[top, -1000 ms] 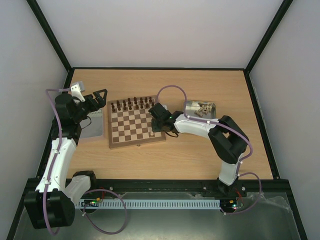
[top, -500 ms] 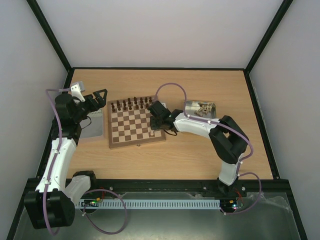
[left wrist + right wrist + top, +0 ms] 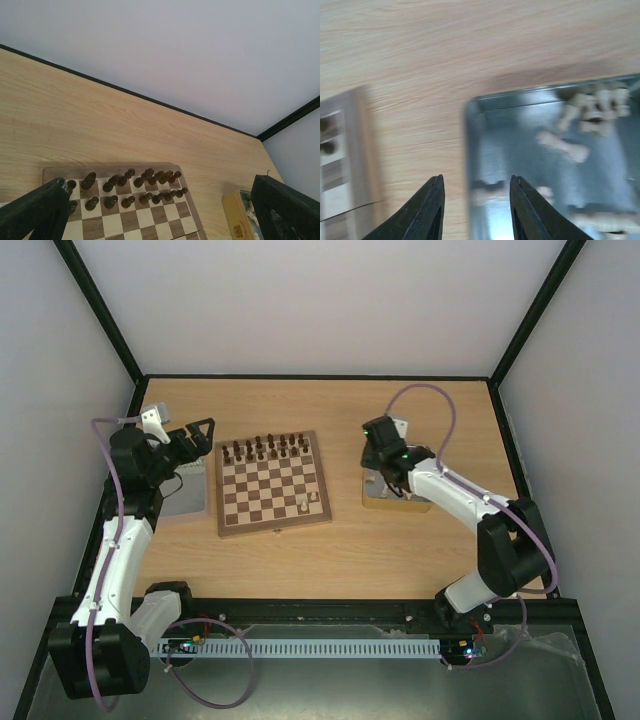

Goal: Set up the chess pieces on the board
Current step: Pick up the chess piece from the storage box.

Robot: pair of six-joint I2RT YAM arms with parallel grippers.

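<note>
The board (image 3: 270, 490) lies mid-table with dark pieces on its two far rows and two cream chess pieces (image 3: 308, 503) at its near right corner. More cream pieces (image 3: 570, 145) lie loose in a metal tin (image 3: 470, 145), which also shows in the top view (image 3: 405, 503). My right gripper (image 3: 477, 205) is open and empty above the tin's left rim, one finger over the table and one over the tin; it also shows in the top view (image 3: 383, 478). My left gripper (image 3: 195, 435) is open and empty, raised left of the board (image 3: 150, 220).
A second grey tin (image 3: 185, 495) sits under my left arm, left of the board. The yellow-sided tin (image 3: 237, 220) shows at the right in the left wrist view. Black frame rails edge the table at the back and sides.
My right arm has swung away from the board's right edge to above the tin on the right. A second cream piece now stands on the board. The left arm has not moved.
</note>
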